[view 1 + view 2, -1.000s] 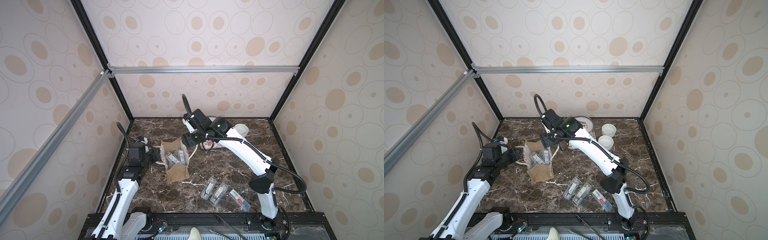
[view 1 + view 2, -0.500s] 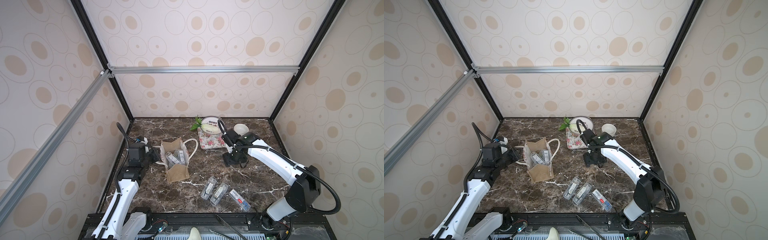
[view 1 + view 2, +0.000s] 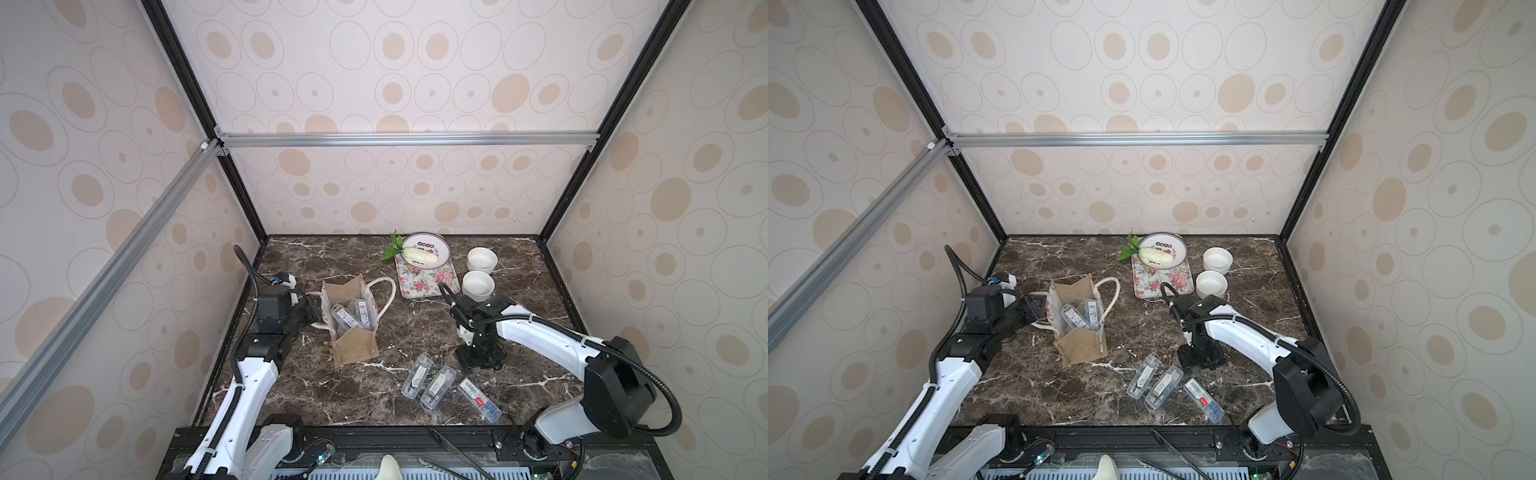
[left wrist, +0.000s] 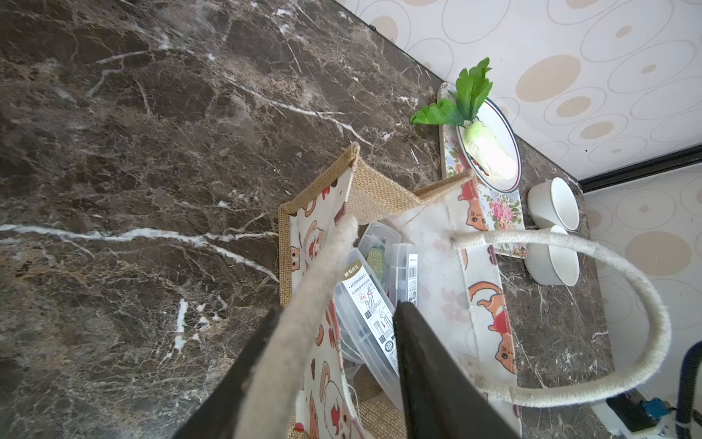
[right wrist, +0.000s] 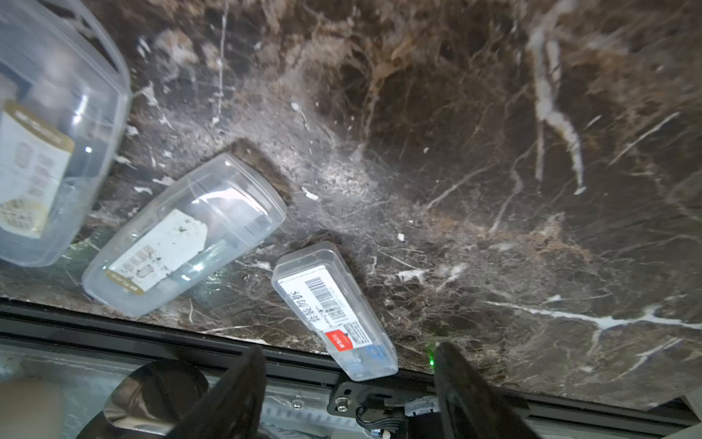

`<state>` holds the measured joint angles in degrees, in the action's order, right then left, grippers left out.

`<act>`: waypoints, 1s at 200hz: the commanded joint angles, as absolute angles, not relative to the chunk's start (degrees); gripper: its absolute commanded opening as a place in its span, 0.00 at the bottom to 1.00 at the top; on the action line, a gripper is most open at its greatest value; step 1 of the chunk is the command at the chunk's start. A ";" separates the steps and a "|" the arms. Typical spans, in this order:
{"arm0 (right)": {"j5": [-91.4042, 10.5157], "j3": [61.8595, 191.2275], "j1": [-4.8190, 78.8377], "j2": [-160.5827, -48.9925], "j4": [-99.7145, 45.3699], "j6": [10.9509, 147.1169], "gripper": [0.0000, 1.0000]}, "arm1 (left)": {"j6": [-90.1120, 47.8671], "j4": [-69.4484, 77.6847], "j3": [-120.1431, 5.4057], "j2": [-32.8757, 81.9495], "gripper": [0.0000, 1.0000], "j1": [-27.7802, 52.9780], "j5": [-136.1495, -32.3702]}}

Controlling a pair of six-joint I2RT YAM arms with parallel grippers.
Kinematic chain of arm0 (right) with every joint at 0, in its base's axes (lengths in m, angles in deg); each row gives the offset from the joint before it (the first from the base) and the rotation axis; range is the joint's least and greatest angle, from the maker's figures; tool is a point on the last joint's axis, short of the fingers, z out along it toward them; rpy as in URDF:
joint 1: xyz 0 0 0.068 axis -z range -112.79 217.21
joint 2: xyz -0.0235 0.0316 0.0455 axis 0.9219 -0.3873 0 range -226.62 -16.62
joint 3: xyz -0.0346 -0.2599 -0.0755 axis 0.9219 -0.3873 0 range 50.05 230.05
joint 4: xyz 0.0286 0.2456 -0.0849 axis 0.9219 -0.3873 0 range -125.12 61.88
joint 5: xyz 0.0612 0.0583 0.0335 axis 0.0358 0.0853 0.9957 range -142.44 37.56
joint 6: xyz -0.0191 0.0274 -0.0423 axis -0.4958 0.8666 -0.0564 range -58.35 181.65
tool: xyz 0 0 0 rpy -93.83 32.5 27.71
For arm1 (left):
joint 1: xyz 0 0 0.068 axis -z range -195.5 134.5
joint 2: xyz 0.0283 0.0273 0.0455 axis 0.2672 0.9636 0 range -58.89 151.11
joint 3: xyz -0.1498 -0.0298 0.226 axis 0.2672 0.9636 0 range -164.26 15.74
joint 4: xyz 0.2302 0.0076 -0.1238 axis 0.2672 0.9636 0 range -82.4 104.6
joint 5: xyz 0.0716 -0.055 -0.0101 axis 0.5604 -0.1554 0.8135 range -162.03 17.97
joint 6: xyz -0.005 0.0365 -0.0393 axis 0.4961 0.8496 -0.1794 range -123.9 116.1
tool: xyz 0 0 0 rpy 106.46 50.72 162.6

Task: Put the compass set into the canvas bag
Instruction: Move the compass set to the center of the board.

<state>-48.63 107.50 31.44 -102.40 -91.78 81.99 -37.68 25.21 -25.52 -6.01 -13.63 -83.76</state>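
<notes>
Both left fingers [image 4: 437, 372] straddle canvas bag [image 3: 355, 353] wall, arm [image 3: 253, 390] outstretched.

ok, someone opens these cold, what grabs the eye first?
The tan canvas bag stands left of centre on the dark marble table, stuffed with clear cases, one rope handle running between the fingers of the left gripper. Three loose cases lie near the front edge, with the open right gripper poised just behind them.

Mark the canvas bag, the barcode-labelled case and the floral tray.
canvas bag [image 3: 355, 351]: in a top view, tan end panel.
barcode-labelled case [image 5: 329, 304]: right wrist view, white label.
floral tray [image 3: 1162, 281]: in a top view, bare flowered surface.
</notes>
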 commanded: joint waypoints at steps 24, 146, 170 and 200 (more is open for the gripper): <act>-47.35 104.86 28.64 -106.49 -88.09 83.34 0.76 | -36.69 24.80 -25.70 -6.23 0.46 -13.81 -84.11; -50.53 102.88 28.63 -115.22 -84.81 84.14 0.66 | -36.59 25.37 -26.01 -6.52 0.46 -13.76 -83.55; -51.31 102.76 28.63 -115.32 -84.20 84.23 0.61 | -36.51 25.36 -26.22 -6.24 0.46 -13.83 -83.44; -53.11 102.70 28.72 -115.32 -83.55 84.04 0.52 | -36.60 25.24 -26.30 -5.89 0.46 -13.78 -83.43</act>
